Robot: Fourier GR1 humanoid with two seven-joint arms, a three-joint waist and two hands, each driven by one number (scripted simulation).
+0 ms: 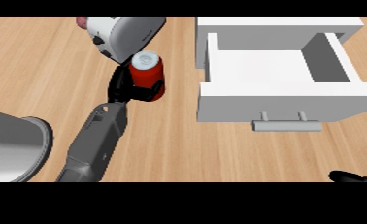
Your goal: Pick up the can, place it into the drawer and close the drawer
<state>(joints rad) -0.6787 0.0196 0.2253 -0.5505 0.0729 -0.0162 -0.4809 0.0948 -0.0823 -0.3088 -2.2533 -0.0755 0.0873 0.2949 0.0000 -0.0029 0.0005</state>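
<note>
We have the left hand on the red can, fingers curled round its lower body, so the grasp reads ready for lift. Can sits upright on the table, just below the toaster. Drawer is at 3 o'clock from the can, pulled open, nothing inside. Right hand only shows at the 5 o'clock corner; can't tell its state.

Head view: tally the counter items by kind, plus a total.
Red can, in the left hand: 1
White drawer unit, drawer open: 1
Toaster-like appliance at the top: 1
Grey rounded object at the left edge, cut off: 1
Pink object, partly hidden behind the toaster: 1
Total: 5
</note>
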